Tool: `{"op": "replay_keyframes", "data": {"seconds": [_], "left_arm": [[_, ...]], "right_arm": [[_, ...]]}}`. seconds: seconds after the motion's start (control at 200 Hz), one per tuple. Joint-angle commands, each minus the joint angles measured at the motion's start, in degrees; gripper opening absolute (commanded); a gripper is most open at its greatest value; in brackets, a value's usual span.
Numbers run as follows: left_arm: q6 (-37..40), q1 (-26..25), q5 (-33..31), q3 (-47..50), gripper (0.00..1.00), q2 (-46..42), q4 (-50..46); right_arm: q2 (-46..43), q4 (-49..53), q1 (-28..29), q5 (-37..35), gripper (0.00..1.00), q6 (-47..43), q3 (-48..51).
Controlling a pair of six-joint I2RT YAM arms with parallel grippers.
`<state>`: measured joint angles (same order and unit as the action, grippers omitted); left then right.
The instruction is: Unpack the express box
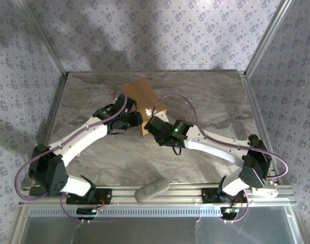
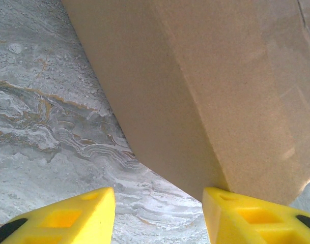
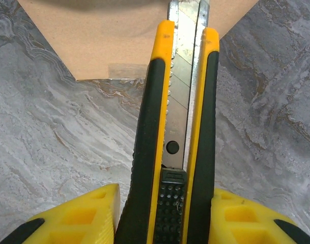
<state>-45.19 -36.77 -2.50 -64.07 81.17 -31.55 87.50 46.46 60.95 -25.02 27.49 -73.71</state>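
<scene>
The express box (image 1: 141,94), plain brown cardboard, lies at the table's middle back. My left gripper (image 1: 128,118) is at its near left side. In the left wrist view its yellow jaws (image 2: 159,206) stand open over bare table, and the box (image 2: 195,76) has a lower corner right against the right finger (image 2: 246,216). My right gripper (image 1: 153,125) is at the box's near right corner, shut on a yellow-and-black utility knife (image 3: 175,127). The blade is out and reaches the edge of the box (image 3: 104,40), beside a strip of clear tape (image 3: 125,70).
The table (image 1: 210,101) has a grey marbled cover. A grey oblong object (image 1: 151,189) lies on the aluminium rail at the near edge between the arm bases. Patterned walls and metal posts close off the left, right and back.
</scene>
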Motion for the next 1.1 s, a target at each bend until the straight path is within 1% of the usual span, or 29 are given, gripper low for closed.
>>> {"op": "replay_keyframes", "data": {"seconds": [0.0, 0.53, 1.094], "left_arm": [[-0.8, -3.3, 7.8, -4.0, 0.51, 2.3, 13.8], [-0.9, -3.5, 7.5, -4.5, 0.51, 2.8, 14.1], [-0.7, -3.5, 7.4, -4.7, 0.51, 3.0, 14.1]], "right_arm": [[1.6, -8.3, 7.2, 18.2, 0.00, -8.7, -3.2], [3.0, -8.8, 8.9, 18.3, 0.00, -9.0, -4.4], [3.2, -10.7, 10.0, 20.4, 0.00, -10.8, -4.1]]}}
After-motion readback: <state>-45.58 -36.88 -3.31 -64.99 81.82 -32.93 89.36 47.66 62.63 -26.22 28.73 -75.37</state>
